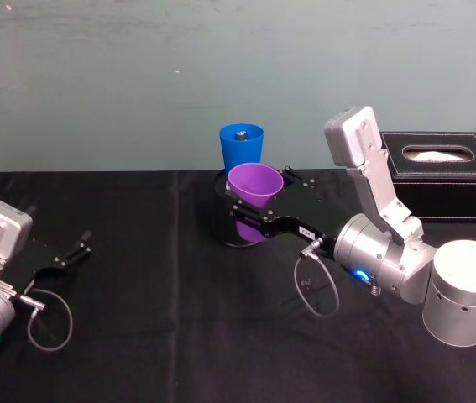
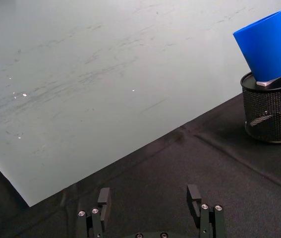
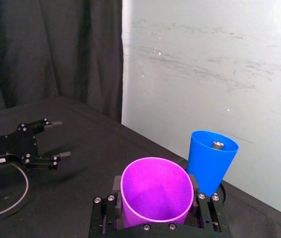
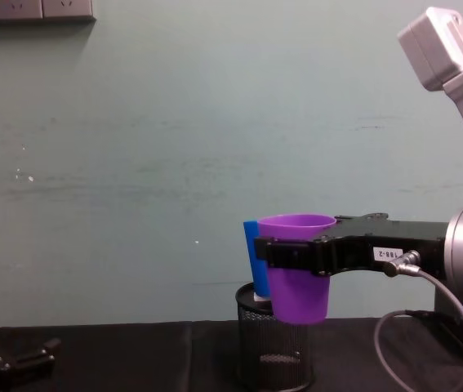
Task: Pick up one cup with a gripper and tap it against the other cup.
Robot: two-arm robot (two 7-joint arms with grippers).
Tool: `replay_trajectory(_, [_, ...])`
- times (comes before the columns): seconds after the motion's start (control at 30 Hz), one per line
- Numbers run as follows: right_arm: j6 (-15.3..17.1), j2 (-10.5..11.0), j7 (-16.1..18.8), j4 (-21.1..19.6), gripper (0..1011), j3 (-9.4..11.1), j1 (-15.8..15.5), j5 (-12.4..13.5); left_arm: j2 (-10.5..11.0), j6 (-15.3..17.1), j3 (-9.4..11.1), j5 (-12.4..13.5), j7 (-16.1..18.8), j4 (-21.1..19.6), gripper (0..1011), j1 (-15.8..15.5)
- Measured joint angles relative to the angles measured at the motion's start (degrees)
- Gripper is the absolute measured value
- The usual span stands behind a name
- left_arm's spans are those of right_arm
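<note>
Four risks, largest first:
1. Could topple the bright blue plastic tapered tumbler (image 1: pixel 242 144), perched upright on the black wire-mesh pen holder (image 4: pixel 272 353) just behind the purple plastic tapered tumbler (image 1: pixel 254 186), if tapped too hard.
2. Might snag the mesh rim with the purple tumbler's base, hanging close beside the holder.
3. Could lose the purple tumbler down its smooth taper, though clamped in the right black flat-jawed gripper (image 4: pixel 292 253).
4. Least: left gripper (image 1: pixel 82 243), parked well apart, jaws spread, just above the black tablecloth (image 1: pixel 179 336).
</note>
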Motion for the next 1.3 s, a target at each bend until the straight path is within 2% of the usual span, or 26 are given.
replay_trajectory(1.3, [0.0, 0.0, 0.0, 0.0, 744, 0.0, 0.0, 0.0, 0.0, 0.0, 0.0, 0.0, 0.0, 0.0, 1000, 0.0])
